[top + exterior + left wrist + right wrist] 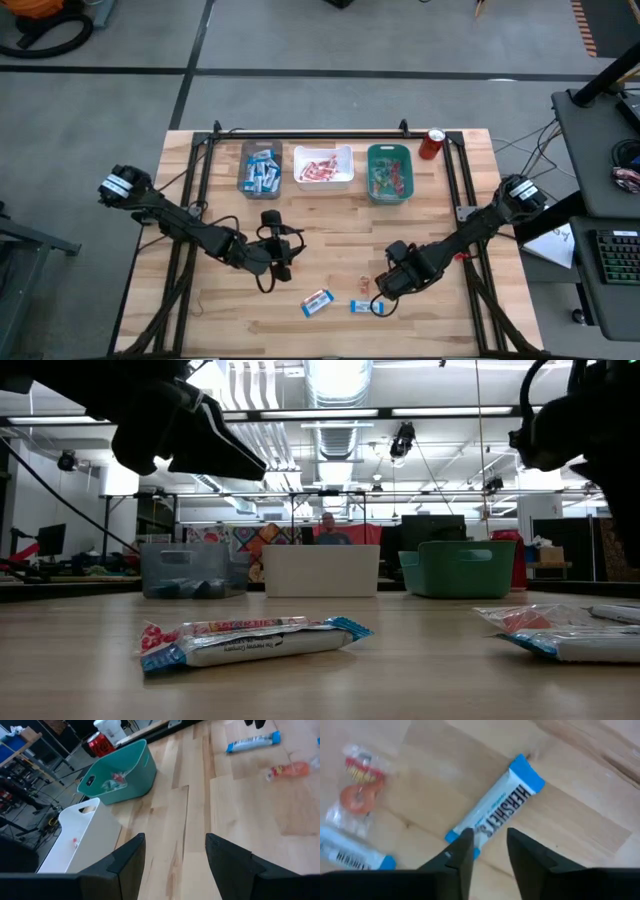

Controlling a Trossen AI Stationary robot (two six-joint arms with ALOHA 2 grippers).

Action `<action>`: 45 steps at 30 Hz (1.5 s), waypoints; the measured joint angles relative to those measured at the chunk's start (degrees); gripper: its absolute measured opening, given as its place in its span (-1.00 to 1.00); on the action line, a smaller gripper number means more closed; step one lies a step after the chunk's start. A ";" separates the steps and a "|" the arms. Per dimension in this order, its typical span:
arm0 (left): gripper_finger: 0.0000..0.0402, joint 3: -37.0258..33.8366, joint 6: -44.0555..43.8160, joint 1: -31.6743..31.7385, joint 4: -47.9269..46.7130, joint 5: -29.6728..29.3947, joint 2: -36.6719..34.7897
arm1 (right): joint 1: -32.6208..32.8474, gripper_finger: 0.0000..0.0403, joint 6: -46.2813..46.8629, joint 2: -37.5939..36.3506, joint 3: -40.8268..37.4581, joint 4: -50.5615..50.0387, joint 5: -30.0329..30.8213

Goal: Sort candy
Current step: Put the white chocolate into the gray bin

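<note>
Rectangular white plastic bin (323, 167) at the far edge of the light wooden slatted table (330, 235), translucent grey bin (260, 169) just left of it, teal bin (389, 172) just right, red soda can (432, 144) beyond the teal bin.

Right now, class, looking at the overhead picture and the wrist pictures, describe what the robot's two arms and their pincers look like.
Both arms are dark, almost black, built of slender jointed segments. Each has a white-banded black round joint at the outer end, with black cables trailing along it. The left pincer has two flat, dark, wedge-shaped fingers with angular edges; the right pincer looks the same. A small pale mark shows on one of the right pincer's fingers.
</note>
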 joint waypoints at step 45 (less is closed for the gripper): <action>-0.05 -2.85 -8.31 -5.82 -9.37 7.56 -20.47 | -2.96 -0.96 -23.05 -3.52 -10.91 19.74 27.10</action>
